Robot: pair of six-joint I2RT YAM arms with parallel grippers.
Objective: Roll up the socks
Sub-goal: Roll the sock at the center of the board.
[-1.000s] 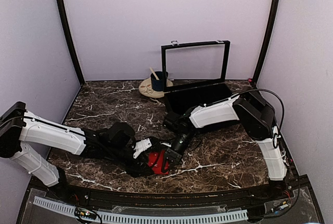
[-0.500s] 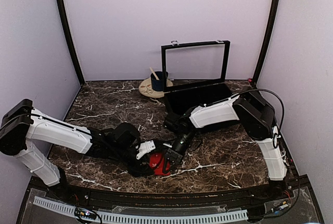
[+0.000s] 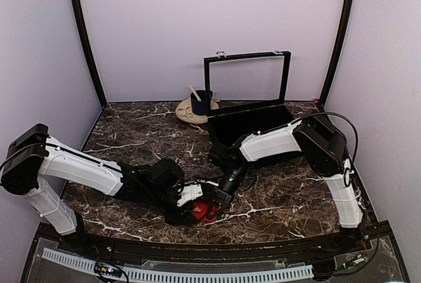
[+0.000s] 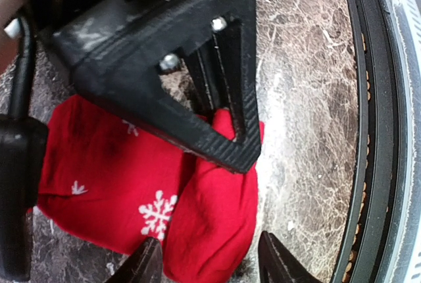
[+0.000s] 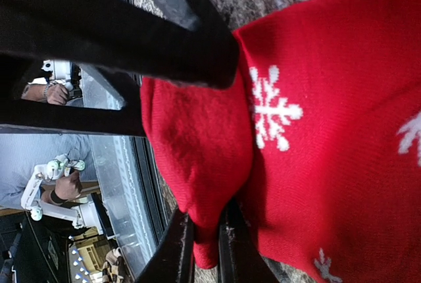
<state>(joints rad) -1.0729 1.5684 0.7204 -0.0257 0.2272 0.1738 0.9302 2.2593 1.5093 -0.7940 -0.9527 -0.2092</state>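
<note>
**A:** Quick, where are the socks (image 3: 201, 212)?

**B:** Near edge of the bench (image 3: 131, 141), a bit left of centre, sandwiched betw. both arms' tips.

**A:** Left gripper (image 4: 212, 264)?

**B:** Roughly half open, straddling the folded red lobe. One finger is on the fabric and there's a gap at the other, so no clamp that I can see. The lobe's long axis runs straight out along the gripper's reach, so the jaws would close across its short side. The flat part w/ the snowflakes spreads off to one side.

**A:** Right gripper (image 5: 207, 247)?

**B:** Nearly closed, w/ a tuck of red fabric pinched betw. its fingertips at the fold's edge. It comes in from the far right and sits over the socks, opposite the left one.

**A:** Which arm's nearer?

**B:** Both are on it. The right holds and the left brackets, so I'd guess the left squeeze comes next.

**A:** Counts?

**B:** 1 red bundle, and I can't tell if it's one sock or two. 2 grippers. 1 black box (image 3: 253, 124) w/ its lid up and 1 blue mug (image 3: 199, 102), both well apart at the back.
</note>
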